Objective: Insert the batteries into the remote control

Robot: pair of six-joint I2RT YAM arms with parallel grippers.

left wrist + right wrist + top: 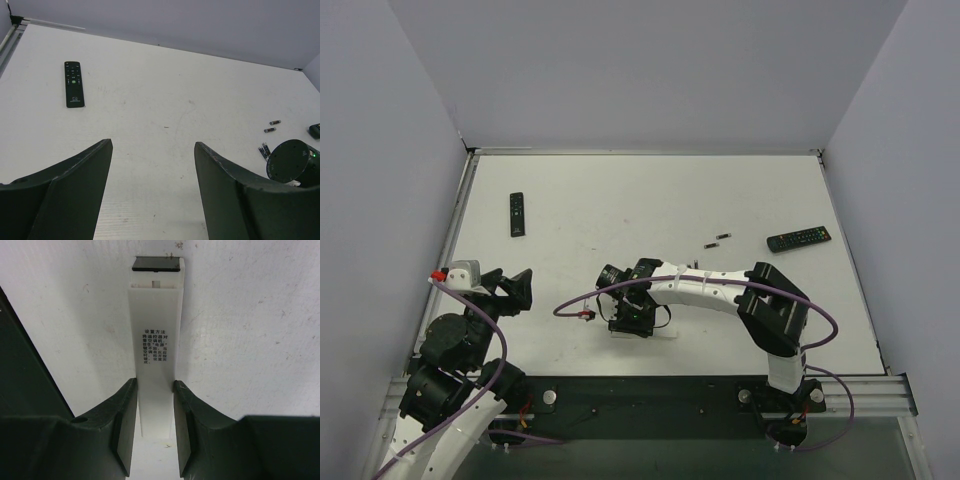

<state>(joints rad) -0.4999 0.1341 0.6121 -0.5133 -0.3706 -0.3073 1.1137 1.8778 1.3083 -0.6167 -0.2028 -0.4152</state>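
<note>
We log: right pincer (pixel 155 386) clamped on white remote (pixel 157 340) by its long edges | left pincer (pixel 152 145) apart, idle | batteries (pixel 723 238) loose on table (pixel 620 200), well apart from it | light, slick, prone to roll; we'd pinch mid-barrel

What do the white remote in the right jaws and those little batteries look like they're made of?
White remote: probably plastic, smooth matte white shell with printed text. Batteries: dark cylinders with lighter shiny ends, likely metal caps; too small to be sure.
</note>
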